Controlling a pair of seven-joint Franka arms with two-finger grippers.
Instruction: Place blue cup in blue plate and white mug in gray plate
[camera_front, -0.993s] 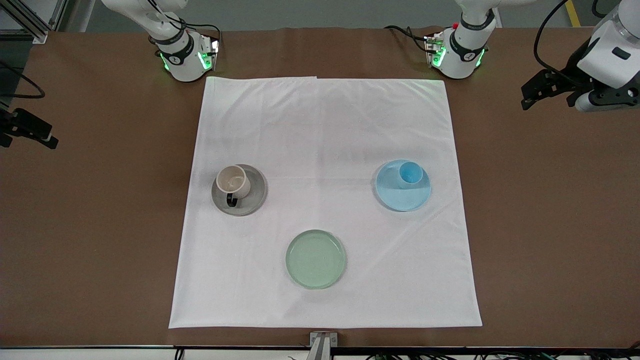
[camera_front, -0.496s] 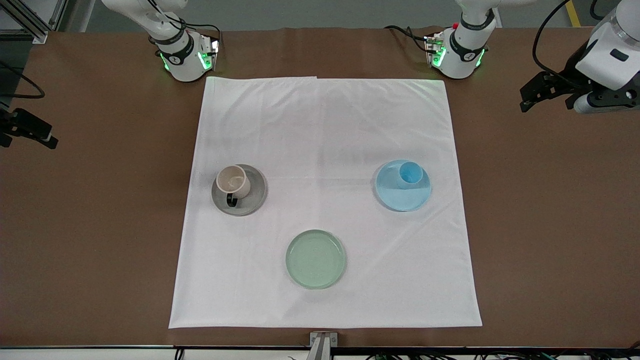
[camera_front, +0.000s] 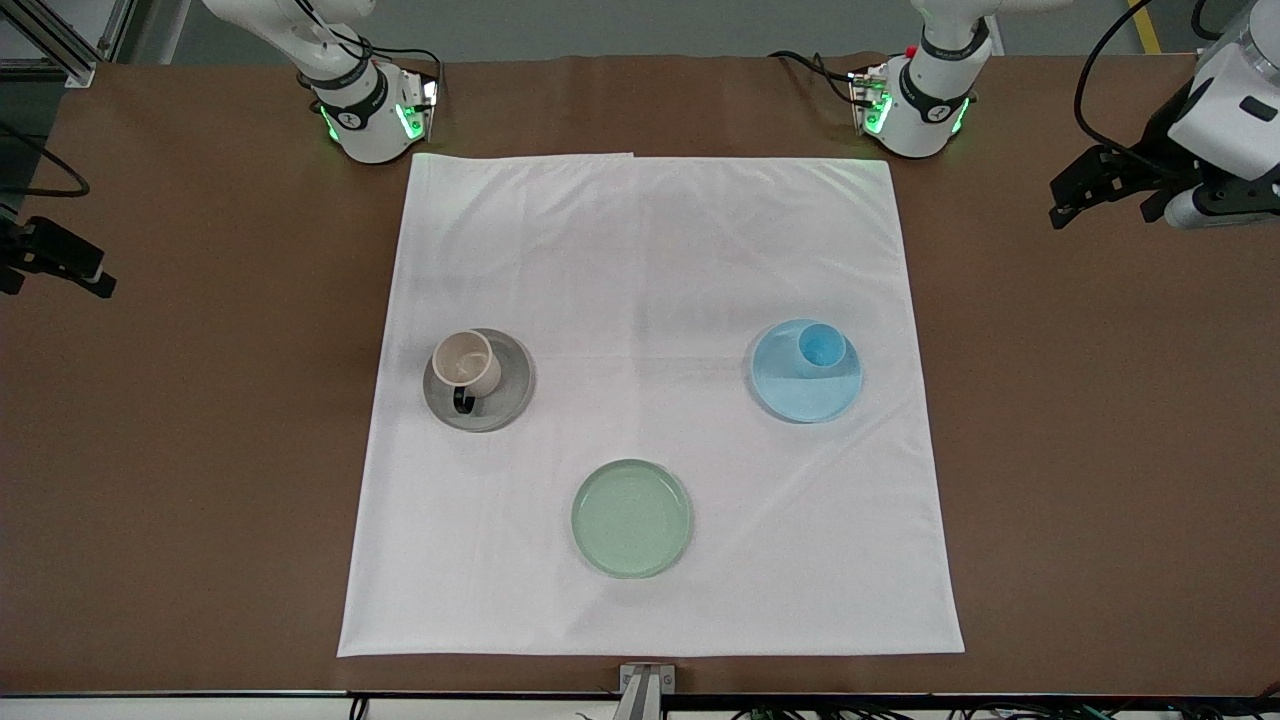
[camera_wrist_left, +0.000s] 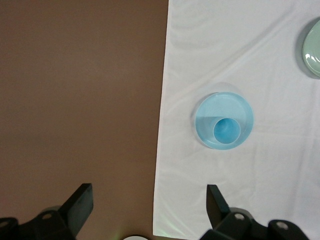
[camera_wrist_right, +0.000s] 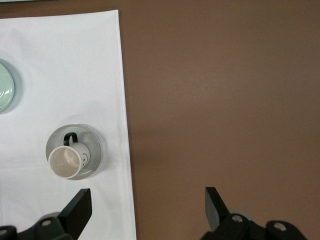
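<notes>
Blue cup (camera_front: 822, 349) sits in blue plate (camera_front: 806, 385); white mug (camera_front: 466, 363) in gray plate (camera_front: 478, 380); left gripper (camera_wrist_left: 148, 206) and right gripper (camera_wrist_right: 147, 206) hover spread, empty, over bare table (camera_front: 1100, 450).

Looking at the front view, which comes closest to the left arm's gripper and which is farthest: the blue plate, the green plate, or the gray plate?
From the left gripper, over bare table at its own end:
1. Blue plate, toward the left arm's end of the cloth.
2. Green plate, nearest the camera.
3. Gray plate, toward the right arm's end.

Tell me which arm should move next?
Probably neither. The blue cup already stands on the blue plate, and the white mug on the gray plate. Left gripper and right gripper are open over bare table.
</notes>
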